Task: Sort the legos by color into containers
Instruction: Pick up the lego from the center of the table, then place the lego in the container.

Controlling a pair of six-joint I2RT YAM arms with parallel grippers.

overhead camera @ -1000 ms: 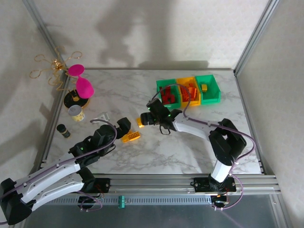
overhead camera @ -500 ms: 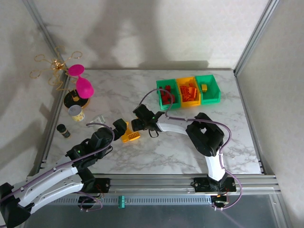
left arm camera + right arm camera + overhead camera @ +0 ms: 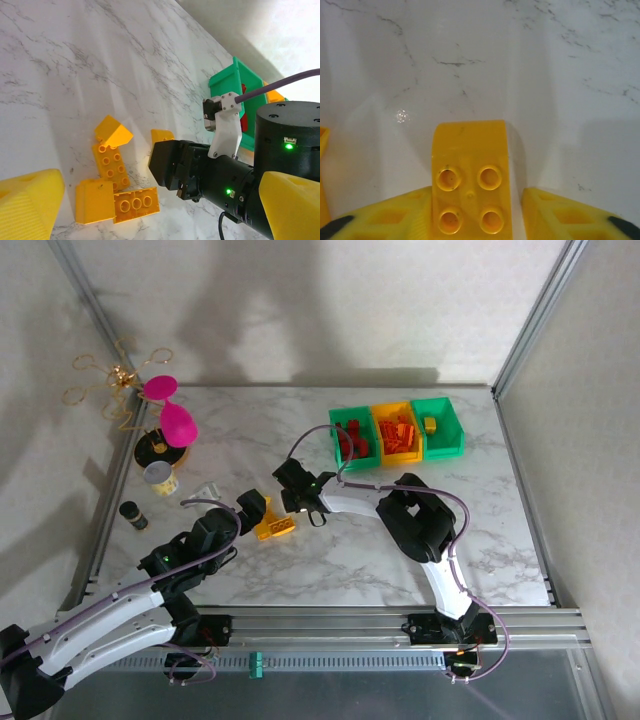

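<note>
From above, the containers (image 3: 395, 435) stand at 1 o'clock on the marble counter (image 3: 250, 430), already holding sorted bricks. Pink cups (image 3: 170, 412), a white cup (image 3: 160, 478) and a dark bottle (image 3: 133, 515) crowd the 9 o'clock edge. Pale walls and metal rails enclose it. Both arms reach to the centre, the left hand (image 3: 255, 508) at 9 o'clock of the loose yellow legos (image 3: 276, 528) and the right hand (image 3: 292, 495) at 1 o'clock.

The left wrist view shows its fingers (image 3: 30, 200) spread wide and empty above the legos. The right hand's black body crosses at 4 o'clock, with a yellow brick (image 3: 162, 136) at its tip.

In the right wrist view, that brick lies studs up between the fingers (image 3: 570, 212). I cannot tell whether they pinch it.
</note>
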